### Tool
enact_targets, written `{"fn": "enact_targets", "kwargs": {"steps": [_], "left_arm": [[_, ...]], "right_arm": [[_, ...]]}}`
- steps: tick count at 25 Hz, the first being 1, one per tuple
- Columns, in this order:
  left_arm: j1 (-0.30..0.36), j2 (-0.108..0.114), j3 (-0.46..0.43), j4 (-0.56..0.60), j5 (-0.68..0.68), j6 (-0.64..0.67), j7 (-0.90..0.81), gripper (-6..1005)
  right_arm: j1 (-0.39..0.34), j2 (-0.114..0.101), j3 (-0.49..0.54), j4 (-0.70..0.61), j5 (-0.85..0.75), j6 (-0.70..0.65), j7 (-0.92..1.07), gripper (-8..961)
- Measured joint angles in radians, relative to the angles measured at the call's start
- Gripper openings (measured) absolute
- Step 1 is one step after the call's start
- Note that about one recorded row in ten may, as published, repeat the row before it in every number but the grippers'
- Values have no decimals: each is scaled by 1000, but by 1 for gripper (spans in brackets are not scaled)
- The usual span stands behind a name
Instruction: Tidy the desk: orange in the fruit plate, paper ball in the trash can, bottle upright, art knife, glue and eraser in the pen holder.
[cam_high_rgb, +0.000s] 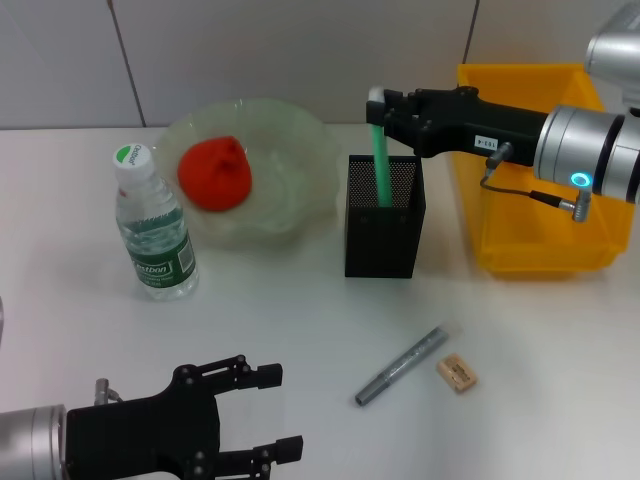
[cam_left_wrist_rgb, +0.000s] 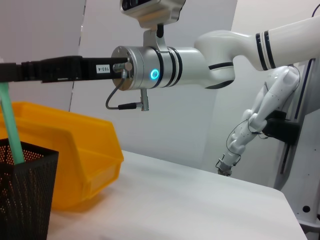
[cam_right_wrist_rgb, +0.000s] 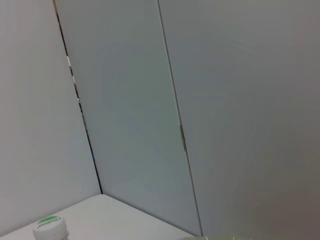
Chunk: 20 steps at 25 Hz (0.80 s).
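My right gripper (cam_high_rgb: 380, 106) is opening at the top of a green stick (cam_high_rgb: 381, 160) that stands slanted in the black mesh pen holder (cam_high_rgb: 384, 230). The stick (cam_left_wrist_rgb: 11, 130) and holder (cam_left_wrist_rgb: 22, 195) also show in the left wrist view. A grey pen-shaped tool (cam_high_rgb: 402, 366) and a tan eraser (cam_high_rgb: 456, 373) lie on the table in front of the holder. The orange (cam_high_rgb: 215, 172) sits in the clear green plate (cam_high_rgb: 300, 150). The water bottle (cam_high_rgb: 152, 225) stands upright at the left. My left gripper (cam_high_rgb: 275, 415) is open and empty at the near left.
A yellow bin (cam_high_rgb: 540, 220) stands to the right of the pen holder, under my right arm (cam_high_rgb: 590, 150). The white table (cam_high_rgb: 300, 320) ends at a tiled wall behind. The bottle cap (cam_right_wrist_rgb: 50, 226) shows in the right wrist view.
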Motion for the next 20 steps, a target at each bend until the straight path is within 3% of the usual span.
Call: {"fn": "enact_targets", "kwargs": {"steps": [7, 11, 14, 18, 19, 20], "left_arm": [[4, 0, 0, -1, 0, 8, 3, 773], [9, 0, 0, -2, 0, 16, 4, 772], [9, 0, 0, -2, 0, 17, 5, 772], [9, 0, 0, -3, 0, 18, 6, 771], [9, -1, 0, -3, 0, 18, 6, 771], [8, -1, 0, -3, 0, 18, 6, 771]], "right_arm": [[-17, 3, 0, 6, 12, -8, -2, 308], [-43, 3, 0, 6, 100, -25, -2, 446], [-83, -3, 8, -2, 252, -121, -2, 539], [-115, -9, 12, -19, 325, -246, -2, 633], [-135, -13, 10, -45, 337, -335, 13, 633], [-135, -13, 10, -45, 337, -335, 13, 633]]}}
